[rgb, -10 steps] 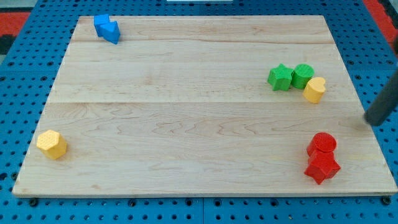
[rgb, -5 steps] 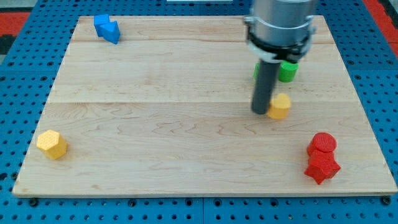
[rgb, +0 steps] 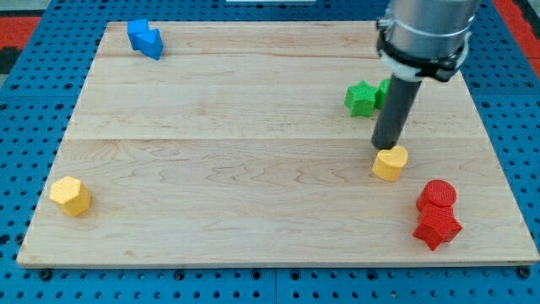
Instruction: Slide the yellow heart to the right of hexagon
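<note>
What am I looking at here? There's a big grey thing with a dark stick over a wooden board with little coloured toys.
One camera looks down at a wooden board. The grey thing is a robot arm; it holds nothing, it only pushes blocks with the rod's lower end, my tip. The tip sits just above the yellow heart, at its top-left edge. Further up is a green star, with another green block partly hidden behind the rod. At the lower right lie two red blocks, touching. A yellow hexagon sits at the lower left, and blue blocks at the top left.
</note>
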`<action>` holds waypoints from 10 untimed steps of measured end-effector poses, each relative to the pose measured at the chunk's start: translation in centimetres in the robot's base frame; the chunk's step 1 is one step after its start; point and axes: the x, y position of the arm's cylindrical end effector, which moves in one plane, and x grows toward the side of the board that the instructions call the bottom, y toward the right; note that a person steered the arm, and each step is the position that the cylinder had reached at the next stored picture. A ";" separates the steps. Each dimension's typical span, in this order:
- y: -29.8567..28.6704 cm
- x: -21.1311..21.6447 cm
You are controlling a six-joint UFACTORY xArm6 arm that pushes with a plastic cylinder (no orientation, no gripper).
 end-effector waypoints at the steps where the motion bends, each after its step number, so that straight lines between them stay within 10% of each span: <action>1: 6.2 -0.1; 4: -13.1 5.0; 6: -6.4 6.7; 8: -26.5 9.2; 10: -31.7 10.2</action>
